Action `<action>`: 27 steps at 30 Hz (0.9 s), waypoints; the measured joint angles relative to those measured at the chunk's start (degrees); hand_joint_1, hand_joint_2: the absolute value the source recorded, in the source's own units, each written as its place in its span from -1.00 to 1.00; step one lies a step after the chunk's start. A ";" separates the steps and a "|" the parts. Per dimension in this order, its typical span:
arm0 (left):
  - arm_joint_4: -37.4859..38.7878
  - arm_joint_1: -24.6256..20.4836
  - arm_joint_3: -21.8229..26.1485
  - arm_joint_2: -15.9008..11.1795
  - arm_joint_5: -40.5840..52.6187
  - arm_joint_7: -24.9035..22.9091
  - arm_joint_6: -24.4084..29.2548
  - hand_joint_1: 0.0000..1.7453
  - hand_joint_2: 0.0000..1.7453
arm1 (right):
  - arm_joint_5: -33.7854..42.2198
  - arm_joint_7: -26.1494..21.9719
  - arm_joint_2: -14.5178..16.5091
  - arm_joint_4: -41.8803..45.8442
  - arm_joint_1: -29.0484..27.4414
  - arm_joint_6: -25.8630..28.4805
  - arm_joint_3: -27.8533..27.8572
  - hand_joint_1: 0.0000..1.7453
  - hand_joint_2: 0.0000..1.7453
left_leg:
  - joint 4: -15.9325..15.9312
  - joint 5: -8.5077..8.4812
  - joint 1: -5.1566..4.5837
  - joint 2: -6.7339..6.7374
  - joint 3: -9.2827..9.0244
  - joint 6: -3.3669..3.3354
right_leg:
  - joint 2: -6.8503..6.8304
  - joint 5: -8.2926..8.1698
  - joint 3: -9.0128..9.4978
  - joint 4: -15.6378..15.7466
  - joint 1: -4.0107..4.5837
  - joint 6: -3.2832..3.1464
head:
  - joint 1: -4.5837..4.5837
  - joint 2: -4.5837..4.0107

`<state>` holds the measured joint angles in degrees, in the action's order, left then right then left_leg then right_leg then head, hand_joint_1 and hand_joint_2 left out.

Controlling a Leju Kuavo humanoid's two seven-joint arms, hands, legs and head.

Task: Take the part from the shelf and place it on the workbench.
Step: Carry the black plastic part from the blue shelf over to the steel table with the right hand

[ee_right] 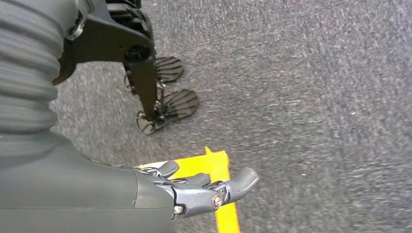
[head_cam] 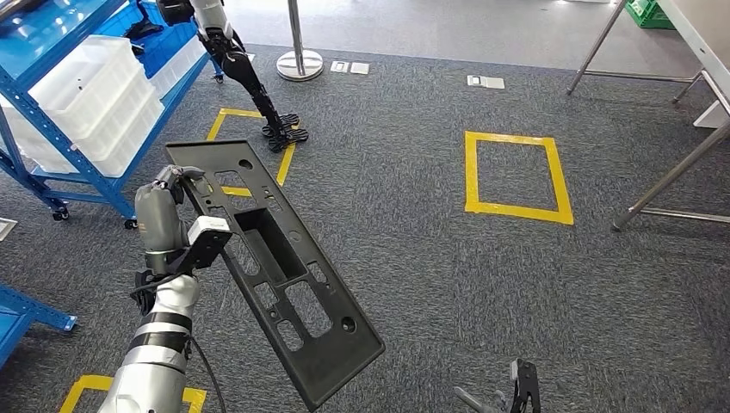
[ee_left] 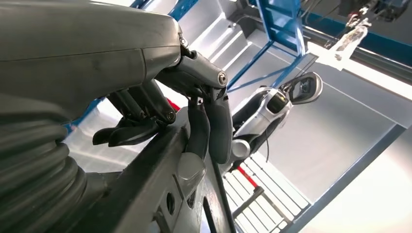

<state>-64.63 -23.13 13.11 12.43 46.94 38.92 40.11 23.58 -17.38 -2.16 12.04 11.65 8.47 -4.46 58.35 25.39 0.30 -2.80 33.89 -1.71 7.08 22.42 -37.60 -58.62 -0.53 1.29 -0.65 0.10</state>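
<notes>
Head view: the black panel (head_cam: pixel 275 267) is gripped at its far edge by the left hand (head_cam: pixel 163 206), fingers wrapped around it, and carried off the shelf (head_cam: pixel 52 163) over carpet, presumably toward the workbench. Nothing is held by the right hand (ee_right: pixel 204 189), fingers loosely extended.

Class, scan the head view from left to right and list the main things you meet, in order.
Blue shelf with white bins → left hand → black part → yellow floor square → metal table legs.
</notes>
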 joint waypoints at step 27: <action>3.95 -0.77 -7.87 -4.85 -21.22 -3.44 -4.51 1.00 1.00 | -1.79 -0.13 -0.04 0.03 0.33 0.14 2.29 -1.00 1.00 | 1.19 0.46 1.18 -1.76 0.75 2.60 | -0.21 -0.11 0.93 0.69 -0.55 -0.25 | -0.34 -0.01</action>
<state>-60.68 -23.90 5.23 7.58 25.71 35.48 35.59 21.80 -17.51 -2.21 12.08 11.98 8.61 -2.16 59.54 25.85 1.48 -4.56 34.64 0.89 6.87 22.32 -36.67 -57.94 -1.08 1.03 -0.99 0.09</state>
